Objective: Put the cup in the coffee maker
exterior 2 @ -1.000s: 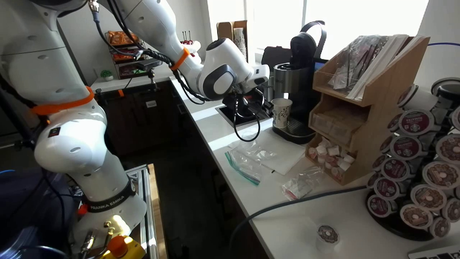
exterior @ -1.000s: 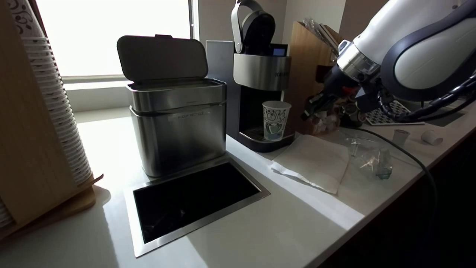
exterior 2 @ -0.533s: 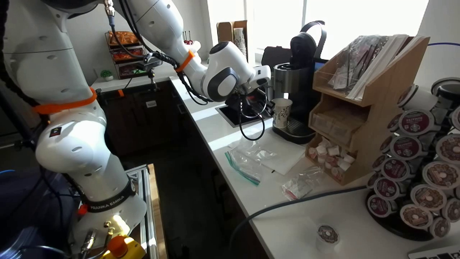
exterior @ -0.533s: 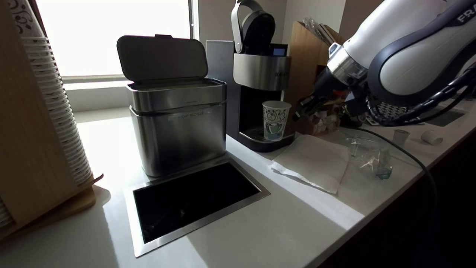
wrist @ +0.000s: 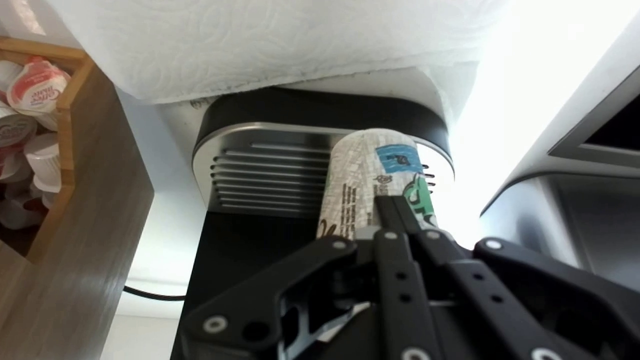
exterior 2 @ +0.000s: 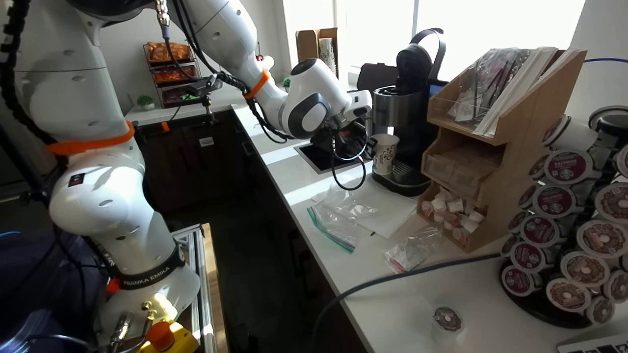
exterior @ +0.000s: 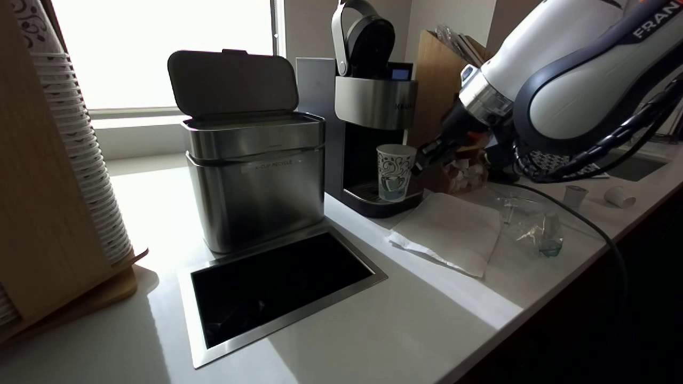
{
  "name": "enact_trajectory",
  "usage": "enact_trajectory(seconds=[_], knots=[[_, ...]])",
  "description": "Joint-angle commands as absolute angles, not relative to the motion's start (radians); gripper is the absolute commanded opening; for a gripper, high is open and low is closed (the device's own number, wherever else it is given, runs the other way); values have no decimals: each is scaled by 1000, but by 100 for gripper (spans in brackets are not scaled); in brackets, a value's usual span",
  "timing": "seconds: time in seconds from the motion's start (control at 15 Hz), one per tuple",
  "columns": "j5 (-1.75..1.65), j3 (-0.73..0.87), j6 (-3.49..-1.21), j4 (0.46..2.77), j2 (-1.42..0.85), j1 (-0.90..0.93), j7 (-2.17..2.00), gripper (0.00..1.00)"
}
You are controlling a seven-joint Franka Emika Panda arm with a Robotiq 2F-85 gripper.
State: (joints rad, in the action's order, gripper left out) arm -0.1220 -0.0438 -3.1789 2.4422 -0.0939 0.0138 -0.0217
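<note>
The white paper cup (exterior: 396,173) with the greenish logo stands upright on the drip tray of the black and silver coffee maker (exterior: 372,104). In an exterior view the cup (exterior 2: 385,154) is at the side of the tray nearer the bin, with the coffee maker (exterior 2: 400,110) behind it. In the wrist view the cup (wrist: 360,175) covers the right part of the slotted tray. My gripper (wrist: 398,201) is shut and empty, its fingertips together in front of the cup's side. In an exterior view the gripper (exterior: 419,162) is right beside the cup; whether they touch I cannot tell.
A steel bin (exterior: 261,186) with a raised lid stands beside the coffee maker, behind a framed dark opening (exterior: 283,288). A paper towel (exterior: 453,229) lies before the machine. A wooden organizer (exterior 2: 515,162) stands on its other side. Plastic bags (exterior 2: 338,220) lie near the counter edge.
My gripper has moved toward the cup and slightly down, from a clear gap to right beside it. The cup and the coffee maker have not visibly moved.
</note>
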Motion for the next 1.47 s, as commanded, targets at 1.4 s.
enact_trajectory(seconds=[1.4], knots=[[-113,-57,-3190,2395,-189,-9,64,0]])
